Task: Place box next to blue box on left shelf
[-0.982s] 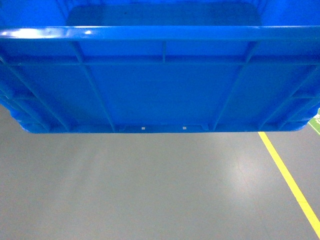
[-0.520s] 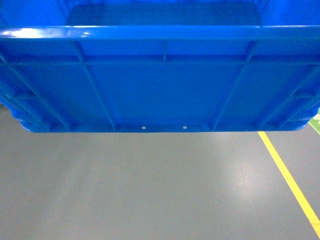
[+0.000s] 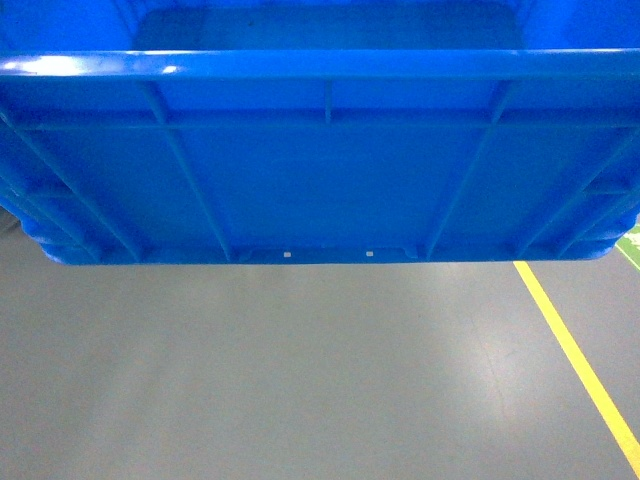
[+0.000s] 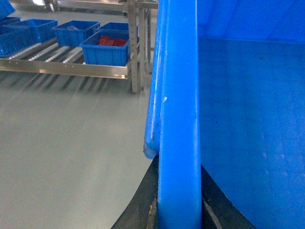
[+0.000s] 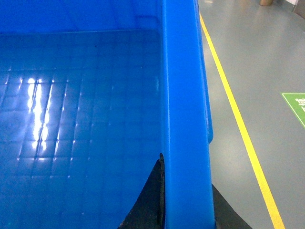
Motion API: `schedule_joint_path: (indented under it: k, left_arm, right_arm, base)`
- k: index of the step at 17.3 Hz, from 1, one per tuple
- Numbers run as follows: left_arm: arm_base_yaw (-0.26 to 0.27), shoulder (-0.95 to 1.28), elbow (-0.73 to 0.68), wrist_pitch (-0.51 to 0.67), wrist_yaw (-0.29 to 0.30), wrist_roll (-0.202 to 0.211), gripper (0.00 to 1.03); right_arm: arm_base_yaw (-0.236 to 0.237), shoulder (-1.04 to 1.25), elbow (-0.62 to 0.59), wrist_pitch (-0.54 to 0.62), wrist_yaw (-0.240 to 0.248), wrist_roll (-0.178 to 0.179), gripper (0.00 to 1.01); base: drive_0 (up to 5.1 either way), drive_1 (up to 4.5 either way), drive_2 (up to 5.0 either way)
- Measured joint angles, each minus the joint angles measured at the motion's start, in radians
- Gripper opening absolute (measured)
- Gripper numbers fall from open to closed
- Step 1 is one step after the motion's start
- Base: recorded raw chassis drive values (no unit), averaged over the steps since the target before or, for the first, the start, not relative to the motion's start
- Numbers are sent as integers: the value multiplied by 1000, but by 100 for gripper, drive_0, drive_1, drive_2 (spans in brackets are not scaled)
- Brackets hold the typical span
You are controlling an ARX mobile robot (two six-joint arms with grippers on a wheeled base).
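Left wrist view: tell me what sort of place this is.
Probably a warehouse or factory floor. A metal roller shelf holds blue bins, one with red parts. The floor is smooth grey, marked with a yellow line like an aisle. Both grippers clamp the rim of a large blue box.

The large bright-blue rectangular plastic crate (image 3: 320, 150) is held level above the grey floor, its ribbed near wall and thick rim filling the upper half of the head view, interior empty. The metal roller shelf (image 4: 66, 67) with a pale steel front rail stands well apart to its left, carrying smaller blue bins (image 4: 106, 47).
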Motion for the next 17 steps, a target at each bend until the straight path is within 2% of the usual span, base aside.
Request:
schedule_joint_path:
  k: [17]
  left_arm:
    - [0, 0, 0, -2, 0, 1, 9]
  right_arm:
    - [0, 0, 0, -3, 1, 0, 8]
  base:
    - [-2, 422, -427]
